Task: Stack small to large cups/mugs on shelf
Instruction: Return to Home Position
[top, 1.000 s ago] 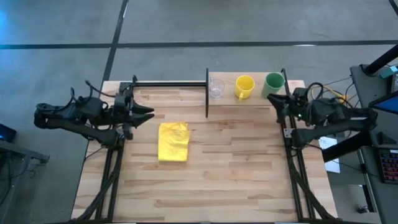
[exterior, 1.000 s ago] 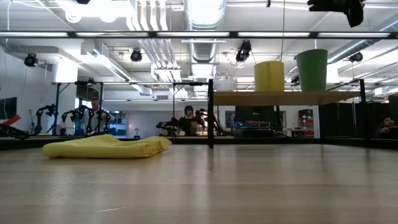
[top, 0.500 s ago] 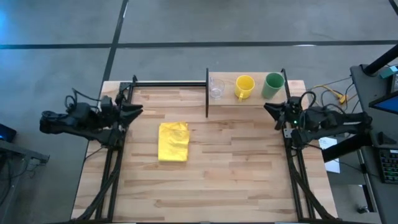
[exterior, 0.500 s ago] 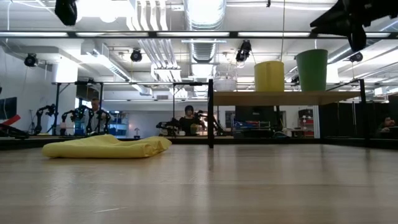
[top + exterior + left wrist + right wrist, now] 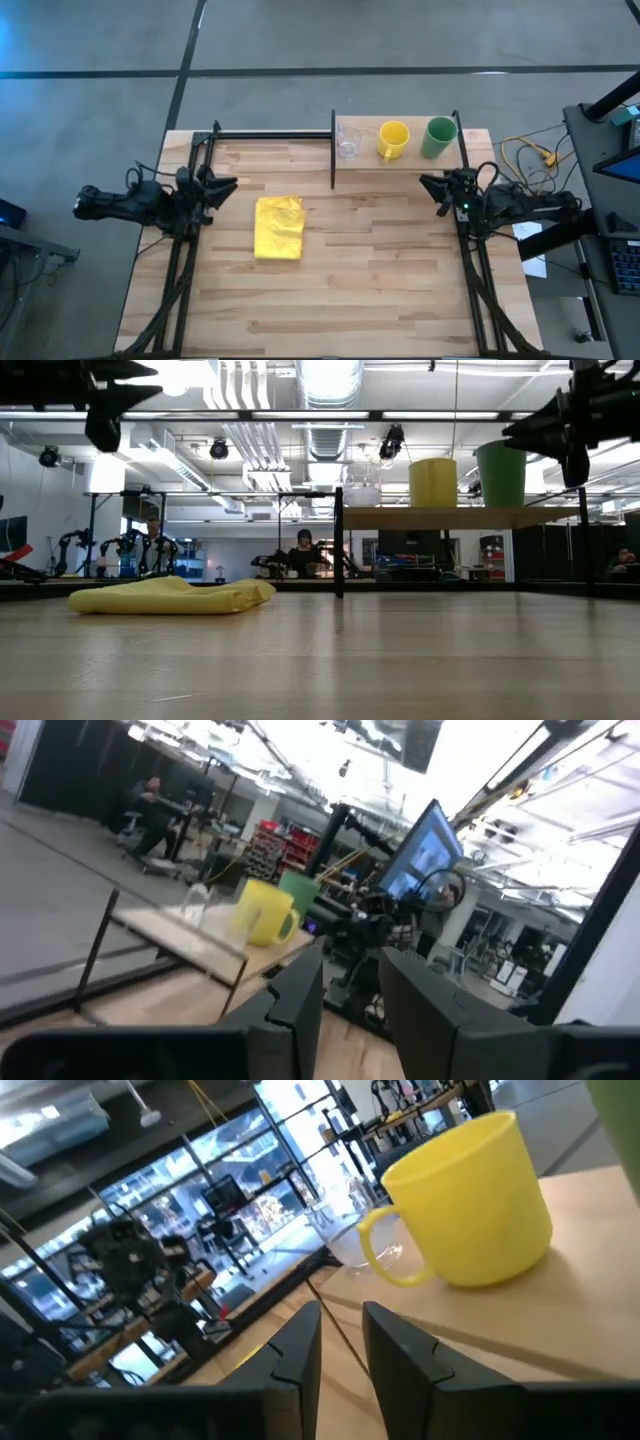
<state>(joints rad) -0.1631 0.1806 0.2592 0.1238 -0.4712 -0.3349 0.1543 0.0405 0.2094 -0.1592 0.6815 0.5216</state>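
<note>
Overhead, table-level, two wrists; common shelf (image 5: 440,517)

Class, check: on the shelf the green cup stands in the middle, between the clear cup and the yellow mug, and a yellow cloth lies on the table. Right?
No: the high view shows the yellow mug in the middle, between the clear cup and the green cup, on the shelf. The yellow cloth does lie on the table. The left gripper and right gripper flank the table.

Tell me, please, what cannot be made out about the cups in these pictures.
- Green cup: right wrist view, cut off by the edge, only a sliver shows.
- Left wrist view: yellow mug hides part of it.
- Clear cup: low view, see-through, outline faint.
</note>
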